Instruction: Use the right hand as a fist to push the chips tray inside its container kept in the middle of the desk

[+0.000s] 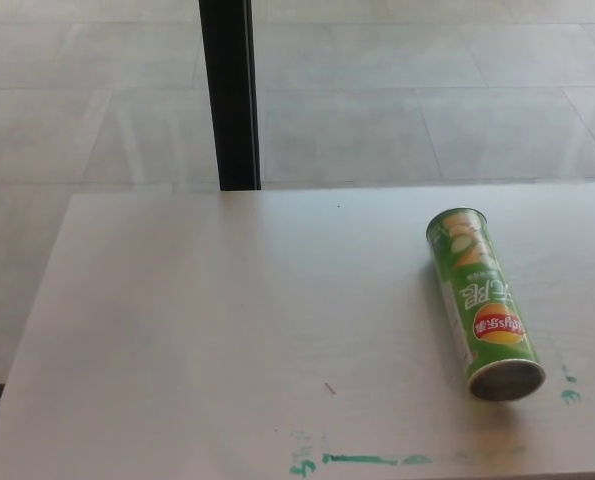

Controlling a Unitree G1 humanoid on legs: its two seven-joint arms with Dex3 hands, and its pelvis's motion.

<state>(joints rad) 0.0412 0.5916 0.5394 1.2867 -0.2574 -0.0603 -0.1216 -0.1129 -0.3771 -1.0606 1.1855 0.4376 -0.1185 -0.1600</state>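
Observation:
A green chips can [481, 302] lies on its side on the right part of the white desk [227, 320]. Its grey round end [506, 379] faces the near edge and its other end points away. No tray shows sticking out of the can. Neither of my hands is in the head view.
A black vertical post [230, 95] stands behind the desk's far edge over a tiled floor. Green paint smears [362, 460] mark the desk near its front edge, with more smears [571, 395] right of the can.

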